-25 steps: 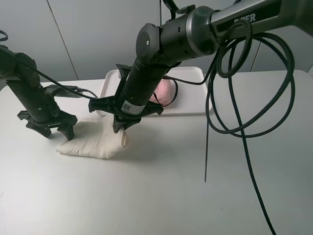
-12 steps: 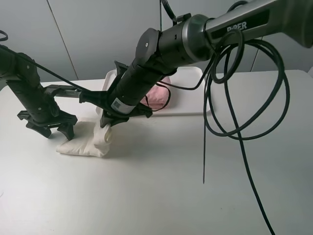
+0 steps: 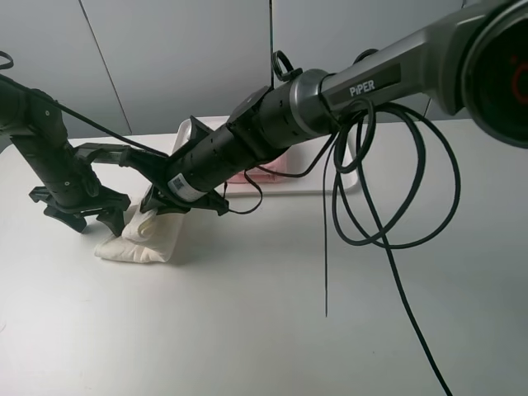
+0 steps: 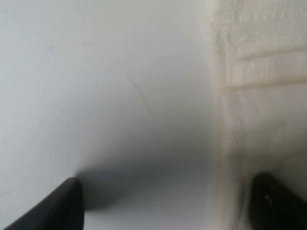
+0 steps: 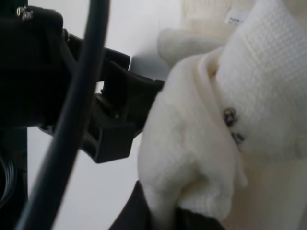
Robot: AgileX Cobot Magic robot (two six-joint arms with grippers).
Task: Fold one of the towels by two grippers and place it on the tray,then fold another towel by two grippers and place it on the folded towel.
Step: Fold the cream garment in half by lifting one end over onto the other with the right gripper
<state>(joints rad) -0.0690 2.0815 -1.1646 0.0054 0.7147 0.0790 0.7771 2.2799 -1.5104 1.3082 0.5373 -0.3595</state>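
The cream towel (image 3: 153, 244) lies bunched on the table at the left, in front of the tray (image 3: 190, 132). My right gripper (image 3: 155, 205) reaches across from the right and is shut on a lifted fold of the cream towel (image 5: 201, 143), held over the rest of the cloth. My left gripper (image 3: 95, 221) stands open at the towel's left edge, one finger (image 4: 64, 206) on bare table and the other finger (image 4: 278, 201) on the cloth (image 4: 259, 72). The pink towel (image 3: 272, 163) lies on the tray, mostly hidden behind the right arm.
Black cables (image 3: 363, 223) hang in loops from the right arm over the middle of the table. The left gripper (image 5: 110, 120) shows close beside the lifted fold in the right wrist view. The white table (image 3: 272, 330) stretches to the front and right.
The right gripper has carried the held fold of the cream towel leftward, over the rest of the cloth and toward the left gripper. The left arm has not moved.
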